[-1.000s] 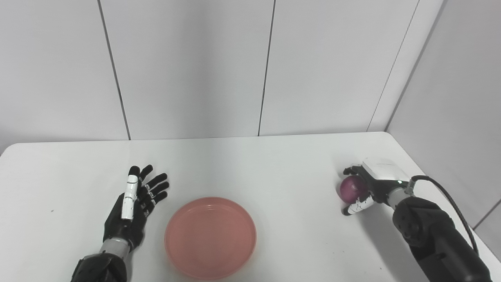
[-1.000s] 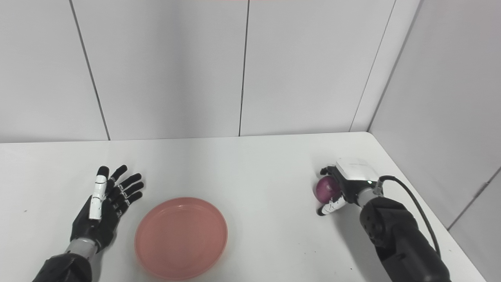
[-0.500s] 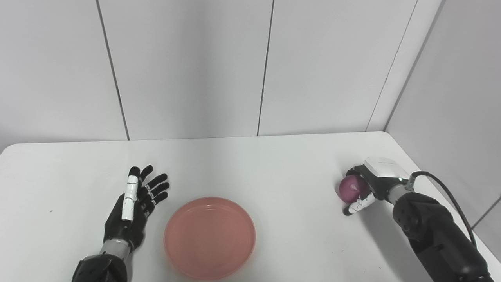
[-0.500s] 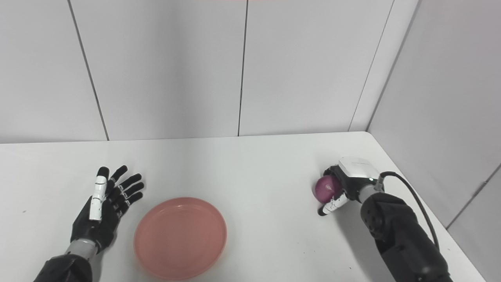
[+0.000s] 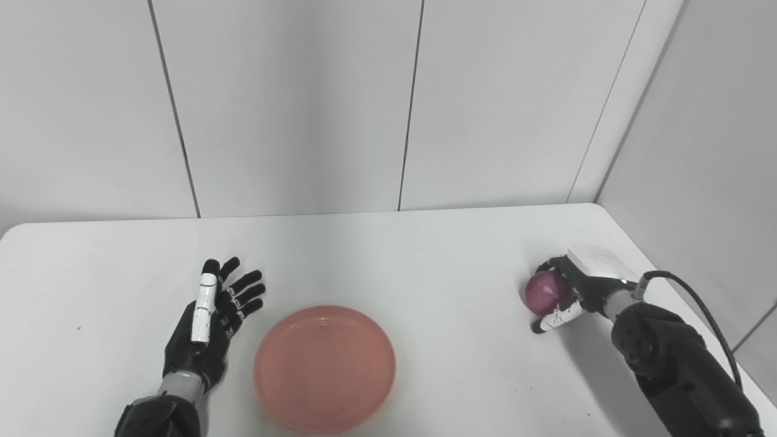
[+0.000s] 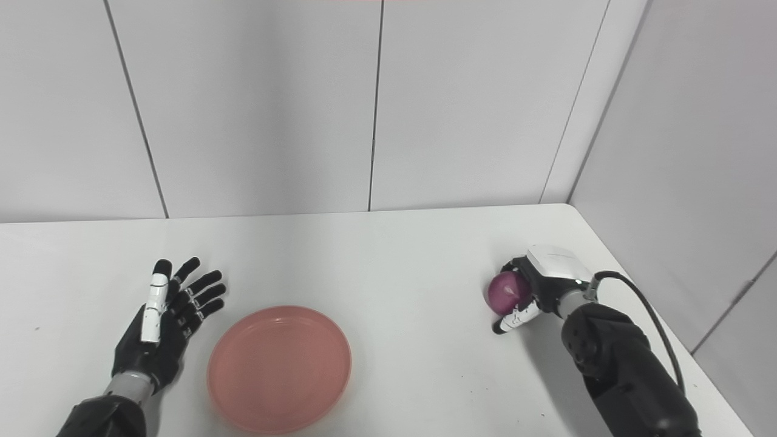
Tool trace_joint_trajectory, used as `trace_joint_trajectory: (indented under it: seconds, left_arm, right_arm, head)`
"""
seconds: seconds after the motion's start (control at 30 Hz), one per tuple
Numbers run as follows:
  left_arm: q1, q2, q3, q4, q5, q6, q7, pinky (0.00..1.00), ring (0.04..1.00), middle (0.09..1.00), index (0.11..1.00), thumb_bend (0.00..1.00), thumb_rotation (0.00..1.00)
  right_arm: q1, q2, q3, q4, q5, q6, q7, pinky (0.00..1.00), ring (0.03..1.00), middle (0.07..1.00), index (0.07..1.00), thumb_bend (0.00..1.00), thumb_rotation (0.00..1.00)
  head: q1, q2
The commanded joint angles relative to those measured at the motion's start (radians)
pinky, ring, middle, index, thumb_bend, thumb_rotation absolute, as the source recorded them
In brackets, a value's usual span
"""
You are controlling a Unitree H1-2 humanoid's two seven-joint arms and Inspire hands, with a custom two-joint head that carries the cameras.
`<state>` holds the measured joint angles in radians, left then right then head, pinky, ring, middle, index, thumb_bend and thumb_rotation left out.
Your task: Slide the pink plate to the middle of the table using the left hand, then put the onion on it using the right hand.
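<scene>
**Onion in the right hand's grasp at the table's right edge, plate waiting mid-front**

The right hand point(image 5: 567, 291) is wrapped around the onion point(image 5: 542, 290), fingers curled over its far side and the thumb under its near side, close to the right edge of the table point(image 5: 388, 255). Whether the onion rests on the surface or is just off it I cannot tell. The left hand point(image 5: 209, 321) lies released, palm up and fingers spread, just beside the plate's left rim and not touching it. The plate point(image 5: 325, 368) sits near the front edge, about midway between the left and right edges, empty

Handling, as a judgement: the onion looks round, firm and light, with a smooth dry skin that could slip or roll, so a wrap around its widest part, fingers and thumb on opposite sides as now, suits it best. It should be set down low into the plate's hollow, since a drop could send it rolling over the shallow rim. The plate looks stiff and light and may skid on the smooth table if knocked

Against the picture from a second ago, little differs. The right hand with the onion sits a touch further toward the right edge and its forearm has drawn slightly back; the fingers have closed further around the onion. The left hand and the plate lie as they did, apart from a small shift of the whole view
</scene>
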<state>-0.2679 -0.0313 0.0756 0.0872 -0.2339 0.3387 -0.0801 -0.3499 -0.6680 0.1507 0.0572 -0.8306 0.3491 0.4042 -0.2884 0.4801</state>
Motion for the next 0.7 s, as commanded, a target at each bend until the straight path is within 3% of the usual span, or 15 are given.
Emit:
trace_joint_trajectory:
  seconds: [0.0, 0.13, 0.33, 0.43, 0.67]
  left_arm:
    - [0.028, -0.011, -0.010, 0.024, 0.010, 0.046, 0.019, 0.82, 0.794, 0.794, 0.889, 0.66, 0.93]
    - [0.028, -0.016, -0.011, 0.022, 0.010, 0.048, 0.023, 0.82, 0.793, 0.794, 0.887, 0.65, 0.93]
    - [0.031, -0.016, -0.017, 0.018, 0.013, 0.045, 0.024, 0.83, 0.792, 0.792, 0.893, 0.65, 0.93]
    - [0.033, -0.016, -0.019, 0.014, 0.014, 0.050, 0.025, 0.83, 0.795, 0.795, 0.893, 0.65, 0.93]
    - [0.035, -0.019, -0.019, 0.007, 0.010, 0.062, 0.030, 0.82, 0.790, 0.792, 0.891, 0.65, 0.93]
  right_arm:
    - [-0.019, -0.030, -0.004, 0.006, 0.009, -0.029, -0.027, 0.51, 0.603, 0.680, 0.727, 0.87, 0.25]
    - [-0.021, -0.033, 0.003, 0.028, 0.018, -0.028, -0.038, 0.51, 0.598, 0.661, 0.717, 0.85, 0.23]
    - [-0.017, -0.034, 0.002, 0.055, 0.054, -0.042, -0.070, 0.31, 0.383, 0.473, 0.650, 0.80, 0.14]
    - [-0.013, -0.030, -0.001, 0.070, 0.073, -0.052, -0.095, 0.26, 0.325, 0.420, 0.628, 0.78, 0.14]
    - [-0.011, -0.033, 0.010, 0.076, 0.096, -0.049, -0.110, 0.28, 0.350, 0.448, 0.619, 0.75, 0.17]
  head:
    - [0.001, 0.000]
    - [0.007, -0.001]
    - [0.018, 0.003]
    - [0.023, 0.008]
    - [0.031, 0.019]
